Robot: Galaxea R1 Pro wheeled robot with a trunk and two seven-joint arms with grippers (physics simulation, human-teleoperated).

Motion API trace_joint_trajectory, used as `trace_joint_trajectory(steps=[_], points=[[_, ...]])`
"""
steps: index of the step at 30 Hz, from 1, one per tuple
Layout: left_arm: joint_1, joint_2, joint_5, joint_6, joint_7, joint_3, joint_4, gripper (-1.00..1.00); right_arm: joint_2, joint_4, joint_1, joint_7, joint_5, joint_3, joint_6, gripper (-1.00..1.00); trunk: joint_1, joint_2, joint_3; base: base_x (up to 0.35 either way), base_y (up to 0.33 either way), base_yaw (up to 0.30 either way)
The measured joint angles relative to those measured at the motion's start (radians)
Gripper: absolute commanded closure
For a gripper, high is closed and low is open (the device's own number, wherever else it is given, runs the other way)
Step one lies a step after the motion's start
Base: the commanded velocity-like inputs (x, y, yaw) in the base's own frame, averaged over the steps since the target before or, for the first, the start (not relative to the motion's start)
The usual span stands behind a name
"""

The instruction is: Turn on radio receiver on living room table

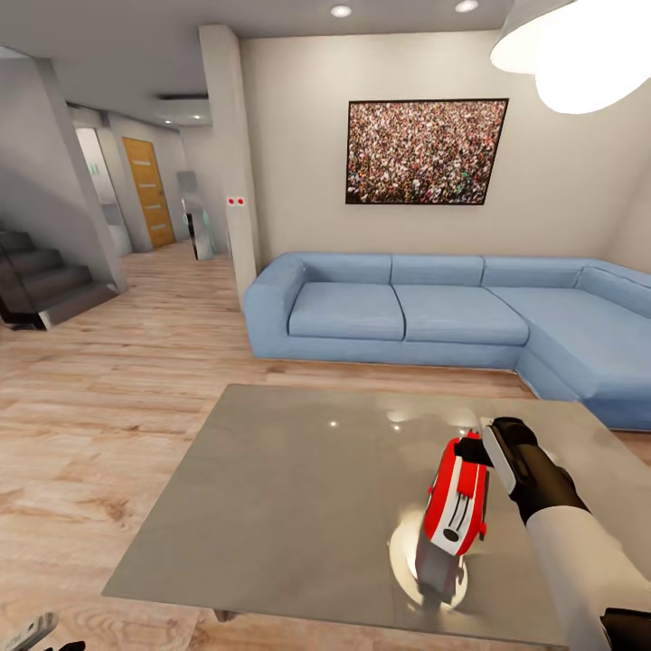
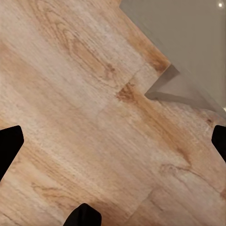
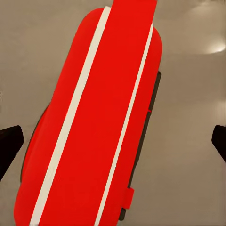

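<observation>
Where it stands upright on the grey bench (image 1: 298,488), near the right-hand edge, the radio receiver (image 1: 457,509) is glossy red with white bands; no readable lettering. Right gripper (image 1: 479,445): at the receiver's top end, fingers spread wide either side in the right wrist view, nothing held. Left gripper (image 2: 113,141): fingers apart over the plank floor (image 1: 99,407) beside a bench corner. Room: blue sofa (image 1: 434,312), crowd picture (image 1: 425,151), pendant lamp (image 1: 579,45), staircase (image 1: 41,280).

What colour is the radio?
Red with white stripes; the right wrist view shows it best.
</observation>
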Motion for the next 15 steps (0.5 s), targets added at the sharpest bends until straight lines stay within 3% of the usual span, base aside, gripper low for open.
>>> trace_joint_trajectory(steps=[15], points=[[0.0,-0.003,0.0,-0.001,-0.001,0.0,0.001,-1.0,0.003,-0.012,-0.005,0.006,-0.001,0.005,-0.004,-1.0,0.0,0.0,0.0,0.0,0.0,0.0]])
